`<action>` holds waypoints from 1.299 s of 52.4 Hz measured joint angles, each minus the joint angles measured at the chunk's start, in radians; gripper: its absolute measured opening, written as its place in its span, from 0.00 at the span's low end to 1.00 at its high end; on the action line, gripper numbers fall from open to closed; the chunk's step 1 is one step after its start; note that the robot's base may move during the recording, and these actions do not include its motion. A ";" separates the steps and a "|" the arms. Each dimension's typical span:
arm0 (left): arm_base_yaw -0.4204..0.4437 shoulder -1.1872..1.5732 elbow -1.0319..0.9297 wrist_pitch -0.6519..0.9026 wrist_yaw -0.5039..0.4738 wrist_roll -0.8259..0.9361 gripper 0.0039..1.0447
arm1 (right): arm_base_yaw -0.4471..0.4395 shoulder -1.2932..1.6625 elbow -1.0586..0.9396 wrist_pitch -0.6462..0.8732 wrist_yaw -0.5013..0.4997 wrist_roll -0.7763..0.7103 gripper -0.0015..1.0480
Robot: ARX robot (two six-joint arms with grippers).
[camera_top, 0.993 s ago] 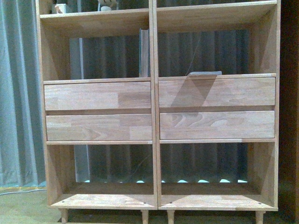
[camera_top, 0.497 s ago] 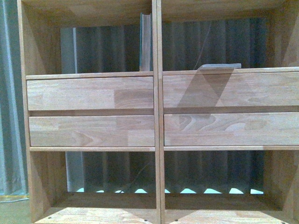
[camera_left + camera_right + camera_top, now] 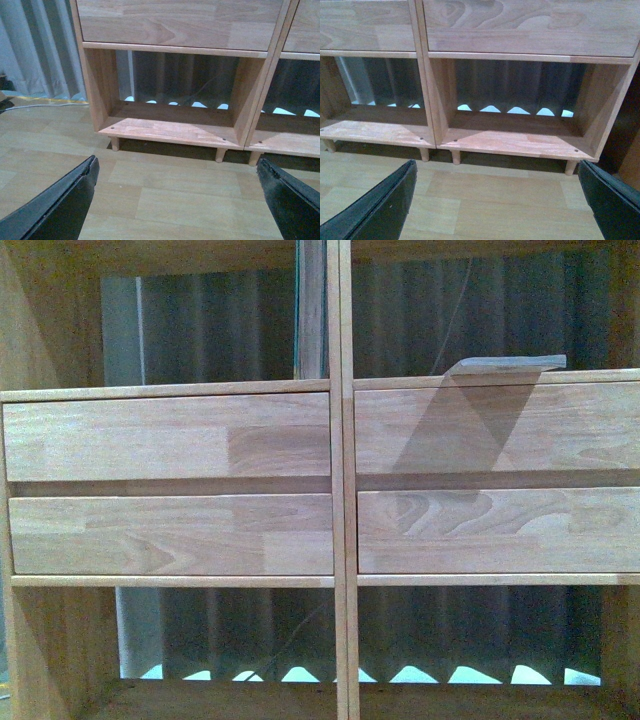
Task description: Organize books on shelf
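The light-wood shelf [image 3: 340, 490] fills the front view, with its four drawer fronts in the middle. A thicker book with a teal edge [image 3: 310, 310] stands upright against the centre divider in the left compartment above the drawers. A thin pale book [image 3: 510, 363] lies flat in the right compartment, its edge over the drawer top. Neither gripper shows in the front view. My left gripper [image 3: 177, 200] is open and empty over the floor before the shelf's lower left bay [image 3: 175, 125]. My right gripper [image 3: 497, 200] is open and empty before the lower right bay [image 3: 520, 135].
Grey curtains [image 3: 40, 50] hang behind and to the left of the shelf. The floor is pale wood planks [image 3: 175, 190]. A light cable [image 3: 45, 105] lies on the floor at the left. A dark brown edge [image 3: 630, 165] stands right of the shelf.
The front view has closed in on the shelf, which now looks larger and fills the frame. Both books stay in their places.
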 joint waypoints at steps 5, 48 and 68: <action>0.000 0.000 0.000 0.000 0.000 0.000 0.94 | 0.000 0.000 0.000 0.000 0.000 0.000 0.93; 0.000 0.000 0.000 0.000 0.000 0.000 0.94 | 0.000 0.000 0.000 0.000 0.000 0.000 0.93; 0.000 0.000 0.000 0.000 0.000 0.000 0.94 | 0.000 0.000 0.000 0.000 0.000 0.000 0.93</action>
